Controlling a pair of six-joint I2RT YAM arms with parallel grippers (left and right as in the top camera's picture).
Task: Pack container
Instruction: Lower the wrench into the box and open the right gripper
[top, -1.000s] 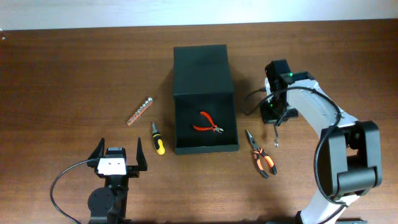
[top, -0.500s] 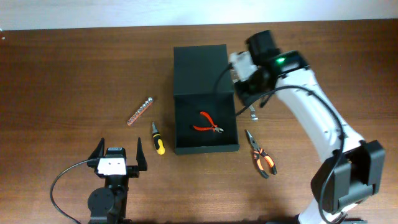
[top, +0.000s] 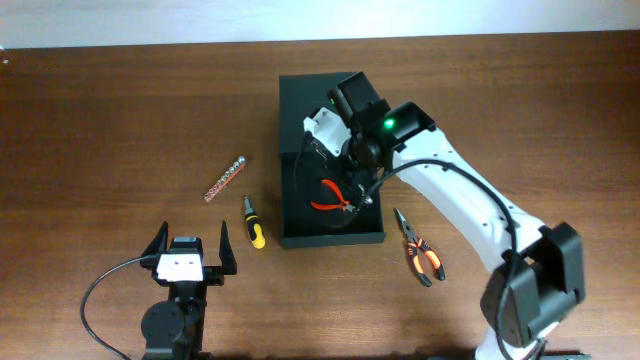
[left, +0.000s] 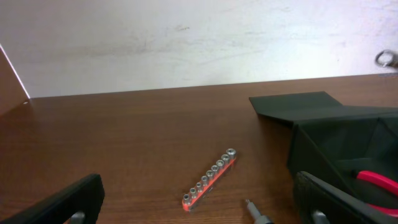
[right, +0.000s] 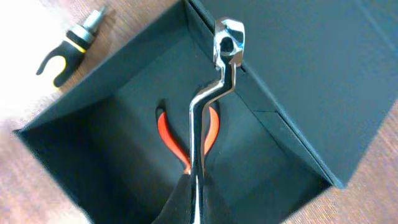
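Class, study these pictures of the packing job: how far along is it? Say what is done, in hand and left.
Done: the red cutters lie inside the open container. In hand: the right gripper holds a chrome ratchet over it. Left: the socket rail, the stubby screwdriver and the orange pliers lie on the table outside; the lid is not closed. The left gripper is open, holding nothing.

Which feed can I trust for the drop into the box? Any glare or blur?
Overhead: sharp, evenly lit; red cutters show clearly in the dark container. Right wrist: table at top left blown out white, glare on the chrome ratchet, right gripper soft. Left wrist: left gripper fingers dark and blurred, socket rail sharp.
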